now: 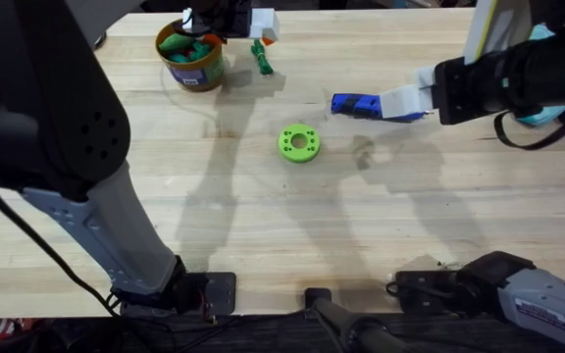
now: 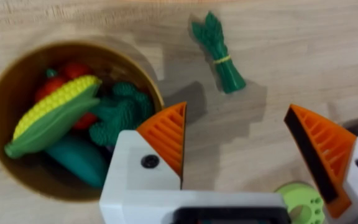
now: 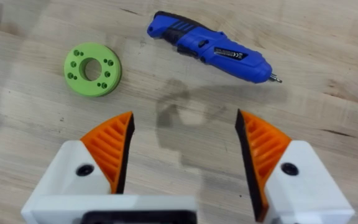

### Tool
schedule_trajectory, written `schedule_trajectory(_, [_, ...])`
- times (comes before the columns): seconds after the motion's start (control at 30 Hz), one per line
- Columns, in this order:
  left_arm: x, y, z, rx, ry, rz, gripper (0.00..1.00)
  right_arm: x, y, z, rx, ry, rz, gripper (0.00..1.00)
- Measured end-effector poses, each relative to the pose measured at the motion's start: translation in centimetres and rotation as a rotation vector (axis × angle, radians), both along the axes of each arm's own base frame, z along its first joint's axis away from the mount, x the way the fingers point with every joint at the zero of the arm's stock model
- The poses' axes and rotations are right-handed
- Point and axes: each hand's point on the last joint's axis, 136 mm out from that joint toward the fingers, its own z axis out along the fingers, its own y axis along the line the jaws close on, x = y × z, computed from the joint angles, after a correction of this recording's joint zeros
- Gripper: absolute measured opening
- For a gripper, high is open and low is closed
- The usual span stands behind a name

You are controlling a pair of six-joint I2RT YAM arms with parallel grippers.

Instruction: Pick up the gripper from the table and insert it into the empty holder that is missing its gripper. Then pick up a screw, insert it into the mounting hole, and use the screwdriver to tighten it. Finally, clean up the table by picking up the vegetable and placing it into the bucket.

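Asparagus-like and slender, the vegetable [image 2: 218, 54] is dark green with a yellow-green band around its middle; it lies flat on the tabletop [image 1: 263, 206] at the top centre of the overhead frame, just right of the bucket [image 1: 191, 55]. The bucket has a yellow-orange rim and a teal-blue label band, and holds toy produce: a corn cob [image 2: 53, 116], something red and other green pieces. The screwdriver [image 3: 211, 48] is bright blue with black bands on its handle and a metal tip, lying on its side right of centre in the overhead frame.

Pale wood planks with visible grain make up the tabletop, crossed by soft arm shadows.

A flat green disc [image 1: 299, 143] with a central hole and small holes around it lies near the middle, well apart from the screwdriver. The left hand [image 2: 236, 149] hovers above the vegetable and bucket with fingers wide apart, holding nothing. The right hand [image 3: 184, 149], also spread and empty, hangs over bare wood near the screwdriver.
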Motion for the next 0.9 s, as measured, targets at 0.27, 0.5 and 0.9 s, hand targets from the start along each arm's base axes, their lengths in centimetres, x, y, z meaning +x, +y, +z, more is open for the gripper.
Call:
schedule_trajectory(0.27, [-0.2,0.0,0.0,0.001,0.013,-0.002,0.978,0.0,0.0,0.0,0.0,0.002,0.0,0.938])
schedule_trajectory(0.5, [-1.1,-0.7,1.2,0.056,0.07,-0.012,0.978,0.0,0.0,0.0,0.0,0.0,0.0,0.938])
schedule_trajectory(0.9, [-0.4,-5.5,7.3,0.077,-0.057,0.058,0.978,0.0,0.0,0.0,0.0,0.0,0.0,0.938])
